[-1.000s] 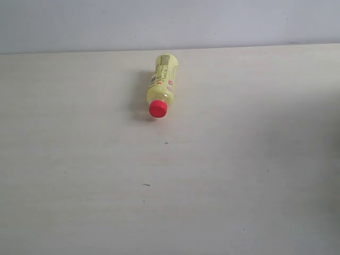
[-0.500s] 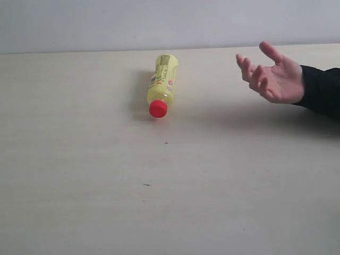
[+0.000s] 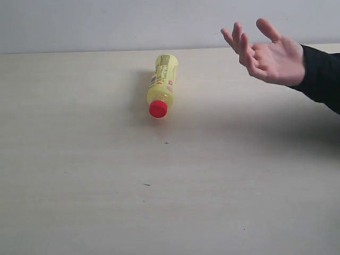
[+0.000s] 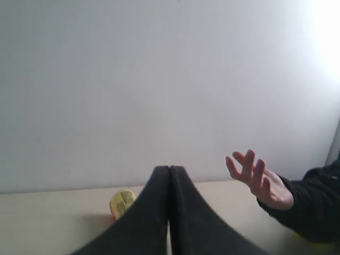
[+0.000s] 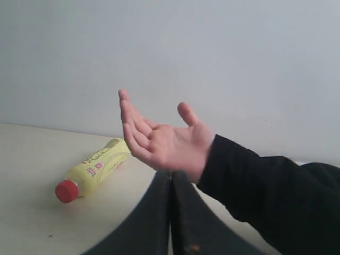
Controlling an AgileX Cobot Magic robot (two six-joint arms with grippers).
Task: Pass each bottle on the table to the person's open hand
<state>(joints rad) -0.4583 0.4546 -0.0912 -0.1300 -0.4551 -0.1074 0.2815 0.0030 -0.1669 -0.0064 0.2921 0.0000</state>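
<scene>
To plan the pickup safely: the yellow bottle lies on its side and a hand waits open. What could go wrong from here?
The yellow bottle lies on its side on the table; a nudge may roll it.
The left gripper and right gripper are shut; descending so would push, not grasp.
The person's open hand hangs unsupported; an arm might hit it.

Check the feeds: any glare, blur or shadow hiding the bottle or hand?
Exterior view: even light, sharp; bottle casts a soft shadow to its left, hand a broad one on the table. Left wrist view: soft, glare washes out one corner, shut jaws hide most of the bottle. Right wrist view: bottle and hand clear, jaws blurred dark.
</scene>
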